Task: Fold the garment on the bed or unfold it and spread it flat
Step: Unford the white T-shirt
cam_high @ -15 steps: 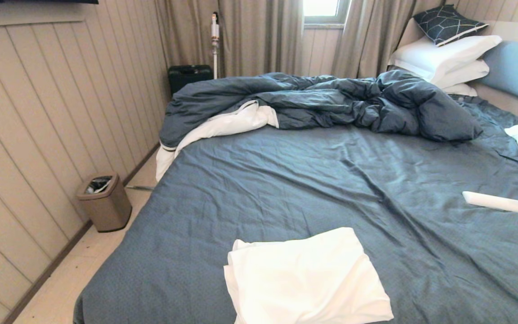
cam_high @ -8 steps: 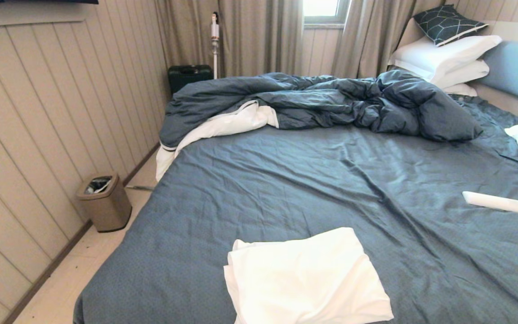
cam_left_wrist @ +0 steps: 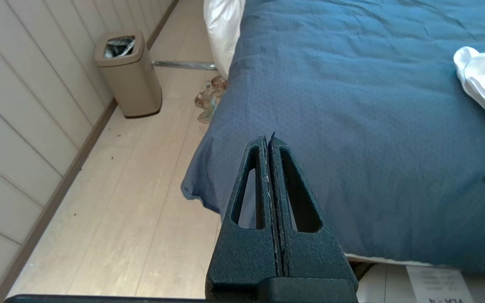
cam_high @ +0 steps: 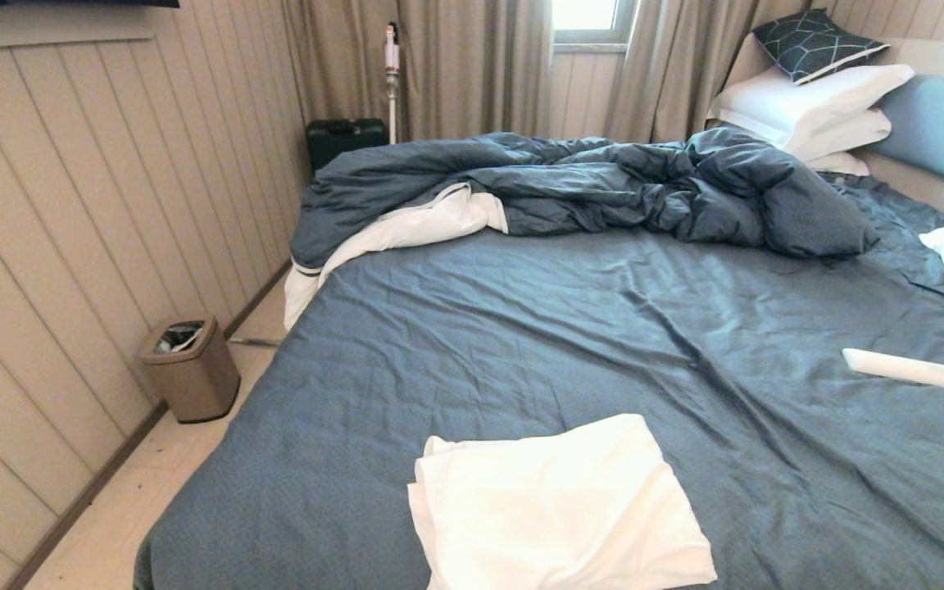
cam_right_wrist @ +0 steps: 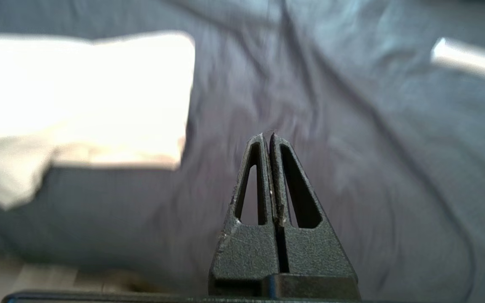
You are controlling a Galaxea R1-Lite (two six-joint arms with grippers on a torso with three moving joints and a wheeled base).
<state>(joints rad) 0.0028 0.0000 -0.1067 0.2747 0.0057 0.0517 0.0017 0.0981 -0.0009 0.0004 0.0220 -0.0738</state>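
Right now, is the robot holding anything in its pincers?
No. The left pincer and right pincer are both shut on nothing, off the near edge of the bed. The white garment lies untouched.

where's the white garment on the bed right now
In the head view the white garment lies folded on the near part of the bed, about midway across, with the small white bar-shaped thing farther off to its right.

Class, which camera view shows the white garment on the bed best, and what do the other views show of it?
The head view: the white garment lies almost whole, folded, on the bed near its front edge. The left wrist view catches only one rumpled edge; the right wrist view shows a large part, but blurred.
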